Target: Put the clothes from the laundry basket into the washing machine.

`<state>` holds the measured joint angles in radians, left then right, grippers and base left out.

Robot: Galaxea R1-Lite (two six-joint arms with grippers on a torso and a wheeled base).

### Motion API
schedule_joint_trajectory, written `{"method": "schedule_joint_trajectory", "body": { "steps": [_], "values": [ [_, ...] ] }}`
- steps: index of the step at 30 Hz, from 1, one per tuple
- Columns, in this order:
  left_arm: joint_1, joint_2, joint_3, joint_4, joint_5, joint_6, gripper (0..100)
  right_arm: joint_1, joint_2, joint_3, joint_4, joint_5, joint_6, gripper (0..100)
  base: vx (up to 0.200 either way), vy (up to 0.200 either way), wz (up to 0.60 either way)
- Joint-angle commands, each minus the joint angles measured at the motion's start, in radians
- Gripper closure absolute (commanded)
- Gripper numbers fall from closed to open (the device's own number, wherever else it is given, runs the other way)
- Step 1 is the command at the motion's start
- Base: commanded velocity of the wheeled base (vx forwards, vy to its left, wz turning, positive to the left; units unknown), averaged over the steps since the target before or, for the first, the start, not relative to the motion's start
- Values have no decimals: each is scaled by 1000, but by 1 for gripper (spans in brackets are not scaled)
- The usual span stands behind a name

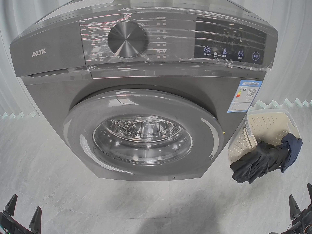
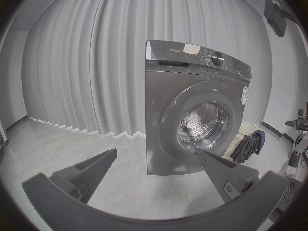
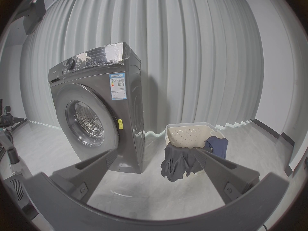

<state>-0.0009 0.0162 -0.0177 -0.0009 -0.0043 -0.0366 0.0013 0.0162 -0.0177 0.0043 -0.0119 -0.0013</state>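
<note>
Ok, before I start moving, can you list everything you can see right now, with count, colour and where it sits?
washing machine: one, dark grey, straight ahead on the floor
door: one, round with a glass window, on the machine's front, shut
label: one, blue and white, on the machine's front to the robot's right of the door
laundry basket: one, cream, perforated, on the floor at the machine's side, to the robot's right
dark garment: one, black-grey, draped over the basket's front rim
navy garment: one, dark blue, over the same rim beside the dark one
curtain: pale, pleated, behind the machine
floor: pale, marbled
left gripper: black, low on the left, open, empty
right gripper: black, low on the right, open, empty
</note>
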Motion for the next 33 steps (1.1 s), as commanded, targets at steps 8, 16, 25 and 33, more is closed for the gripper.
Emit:
{"method": "schedule_joint_trajectory", "body": {
  "steps": [8,16,25,33],
  "values": [
    [-1,-15,16,-1,0,0,0,0,-16,16,0,0,0,0,0,0,0],
    [-1,-15,16,-1,0,0,0,0,-16,16,0,0,0,0,0,0,0],
    [-1,-15,16,-1,1,1,0,0,-16,16,0,0,0,0,0,0,0],
    [1,-15,16,-1,1,1,0,0,-16,15,2,1,-2,0,0,0,0]
  ]
}}
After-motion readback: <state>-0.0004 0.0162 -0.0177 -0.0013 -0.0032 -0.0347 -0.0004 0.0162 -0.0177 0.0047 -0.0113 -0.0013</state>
